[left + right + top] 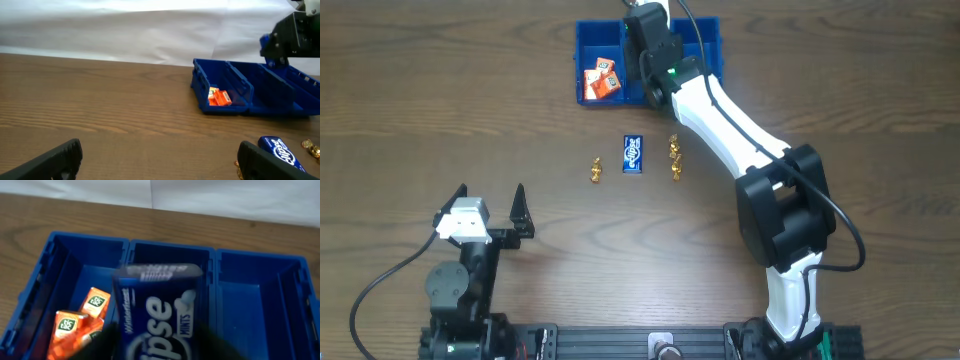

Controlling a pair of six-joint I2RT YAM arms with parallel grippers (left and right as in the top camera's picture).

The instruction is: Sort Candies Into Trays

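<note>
Pinching a blue mint pack [157,315] between its two dark fingers, the right gripper [160,347] holds it printed face up above the blue tray [90,238], roughly over the middle of the tray's three compartments. That arm's wrist camera gives the closest look. The pack sits in the foreground with the tray's dividers running away behind it, and orange boxes [95,302] lie together in the end compartment on the left arm's side.

From overhead the arm's own body covers the pack. The camera above instead shows the arm stretching from its base at the right, up and across to the tray at the far side of the wooden table [420,100]. It also shows what lies loose on the wood. A second blue pack [633,153] lies flat just short of the tray, with gold-wrapped candies [597,170] either side of it: one toward the left arm, two toward the right, none touching it.

The left gripper [490,200] sits low near its own base, fingers spread wide over the wood, well apart from the tray. Its wrist camera looks low across the table at the tray's side wall, the orange boxes inside the near compartment and the right gripper above the rim, with the second blue pack near one fingertip
</note>
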